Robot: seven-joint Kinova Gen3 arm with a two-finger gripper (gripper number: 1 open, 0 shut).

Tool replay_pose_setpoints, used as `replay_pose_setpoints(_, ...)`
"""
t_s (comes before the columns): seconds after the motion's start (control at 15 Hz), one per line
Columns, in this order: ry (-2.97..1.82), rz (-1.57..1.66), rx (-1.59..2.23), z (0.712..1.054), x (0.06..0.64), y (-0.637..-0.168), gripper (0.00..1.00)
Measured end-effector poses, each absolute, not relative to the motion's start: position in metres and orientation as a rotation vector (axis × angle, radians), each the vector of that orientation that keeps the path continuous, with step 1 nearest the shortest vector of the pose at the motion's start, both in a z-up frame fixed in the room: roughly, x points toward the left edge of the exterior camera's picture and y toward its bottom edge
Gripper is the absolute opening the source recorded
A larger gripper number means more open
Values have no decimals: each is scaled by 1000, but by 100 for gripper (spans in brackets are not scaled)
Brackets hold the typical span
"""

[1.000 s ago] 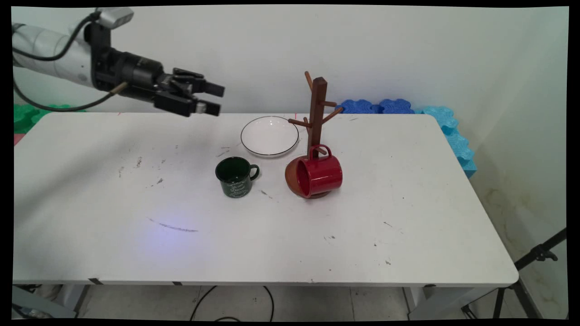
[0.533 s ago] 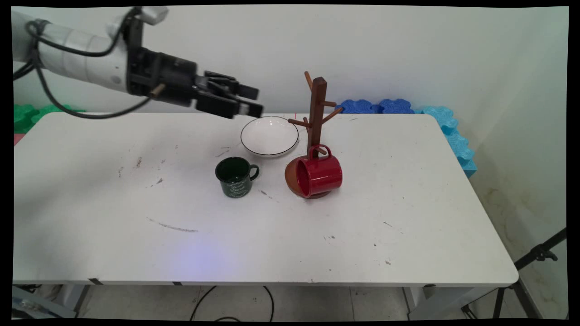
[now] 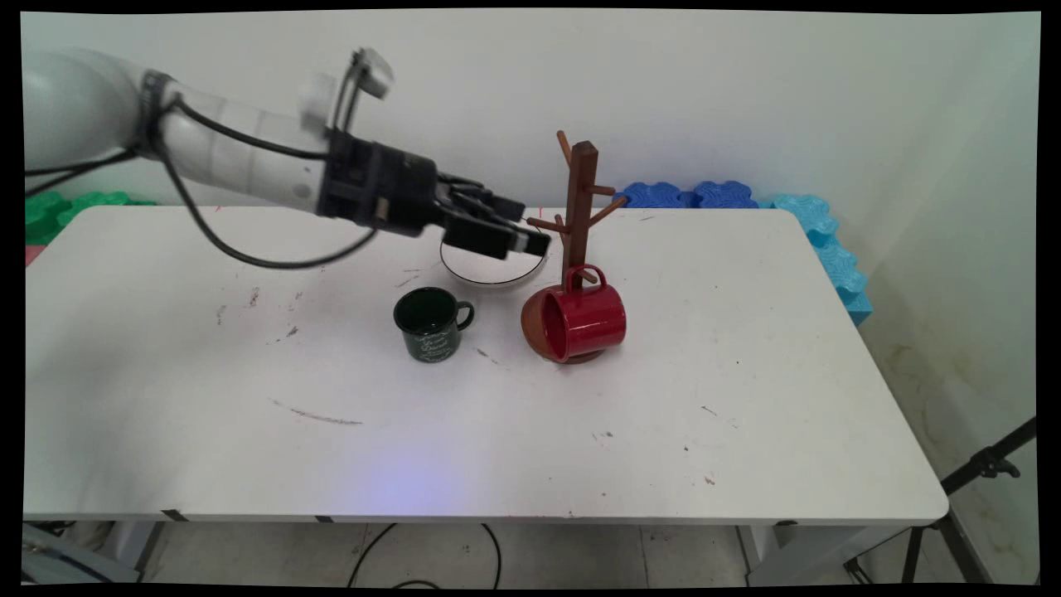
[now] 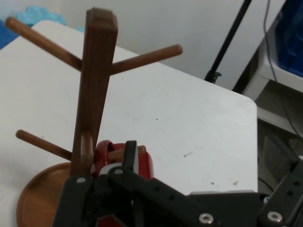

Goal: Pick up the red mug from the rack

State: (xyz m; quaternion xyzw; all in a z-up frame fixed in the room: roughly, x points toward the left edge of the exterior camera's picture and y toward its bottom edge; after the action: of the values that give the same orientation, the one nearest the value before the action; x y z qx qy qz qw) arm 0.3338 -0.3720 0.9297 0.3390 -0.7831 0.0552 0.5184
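My gripper (image 3: pixel 531 226) is open with nothing between its fingers. It hovers above a white plate (image 3: pixel 489 279) and hides most of it, just left of a brown wooden mug tree (image 3: pixel 583 191). A red mug (image 3: pixel 583 320) hangs on its side from the tree's lowest peg, mouth facing left. A dark green mug (image 3: pixel 429 323) stands upright on the table, below and left of the gripper. In the hand view the tree's post (image 4: pixel 97 85) stands close ahead. The red mug (image 4: pixel 143 164) shows behind one black finger (image 4: pixel 129 161), beside the tree's round base (image 4: pixel 35 196).
Blue foam blocks (image 3: pixel 816 236) line the white table's (image 3: pixel 746 398) far right corner and green ones (image 3: pixel 50 207) the far left. A black tripod (image 3: pixel 986 468) stands off the right edge. Black cables hang under the arm.
The arm has swept right and slightly down. The gripper went from just left of the plate to above it, close to the mug tree. The mugs have not moved.
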Motion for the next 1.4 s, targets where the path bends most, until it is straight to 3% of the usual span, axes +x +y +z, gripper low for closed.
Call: replay_pose_setpoints(1.4,-1832,150,919,810,301,-361,100)
